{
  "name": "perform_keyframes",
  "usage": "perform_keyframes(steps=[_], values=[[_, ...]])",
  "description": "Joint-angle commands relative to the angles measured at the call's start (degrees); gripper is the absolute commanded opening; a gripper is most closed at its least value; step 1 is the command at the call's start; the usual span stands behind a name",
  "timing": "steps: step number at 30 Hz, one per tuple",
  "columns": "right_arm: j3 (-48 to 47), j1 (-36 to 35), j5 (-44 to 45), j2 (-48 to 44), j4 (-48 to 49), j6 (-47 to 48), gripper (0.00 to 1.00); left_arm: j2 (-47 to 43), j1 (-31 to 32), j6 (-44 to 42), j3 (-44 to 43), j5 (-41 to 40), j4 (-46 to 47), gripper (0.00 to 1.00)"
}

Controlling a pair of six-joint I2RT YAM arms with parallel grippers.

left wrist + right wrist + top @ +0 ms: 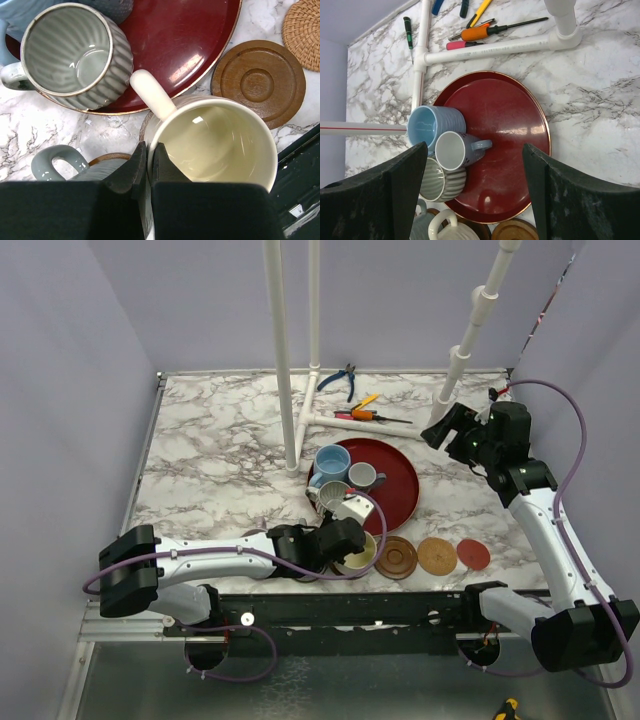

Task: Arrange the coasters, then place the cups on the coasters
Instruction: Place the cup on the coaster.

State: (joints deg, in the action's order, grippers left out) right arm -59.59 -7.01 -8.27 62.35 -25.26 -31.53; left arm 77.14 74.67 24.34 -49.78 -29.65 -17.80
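My left gripper [350,543] is shut on the near rim of the cream-yellow cup [215,145], one finger inside and one outside. This cup stands upright, and a brown coaster edge [143,129] shows under it. Beside it a grey-green cup [55,165] sits on another coaster [107,157]. A grooved wooden coaster [260,82], a tan woven one [437,555] and a small reddish one [473,554] lie in a row to the right. The ribbed cup [437,185], pale grey cup [452,150] and light blue cup [427,130] lie on the red tray [510,125]. My right gripper [477,185] hangs open high above the table, to the right of the tray.
Pliers and screwdrivers [365,410] lie at the back of the marble table by a white pipe frame [285,360]. The black mounting rail [400,605] runs just in front of the coaster row. Purple walls close in both sides.
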Motion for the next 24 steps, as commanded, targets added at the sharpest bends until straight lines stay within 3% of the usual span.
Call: perform_keyframes(steps=[1, 24], values=[[0.4, 0.4, -1.8, -0.3, 0.9, -0.8, 0.80, -1.0, -0.2, -0.2, -0.3, -0.3, 4.8, 0.00], [1.5, 0.5, -3.4, 0.4, 1.6, -1.5, 0.80, -1.8, -3.3, -0.9, 1.4, 5.3, 6.9, 0.00]])
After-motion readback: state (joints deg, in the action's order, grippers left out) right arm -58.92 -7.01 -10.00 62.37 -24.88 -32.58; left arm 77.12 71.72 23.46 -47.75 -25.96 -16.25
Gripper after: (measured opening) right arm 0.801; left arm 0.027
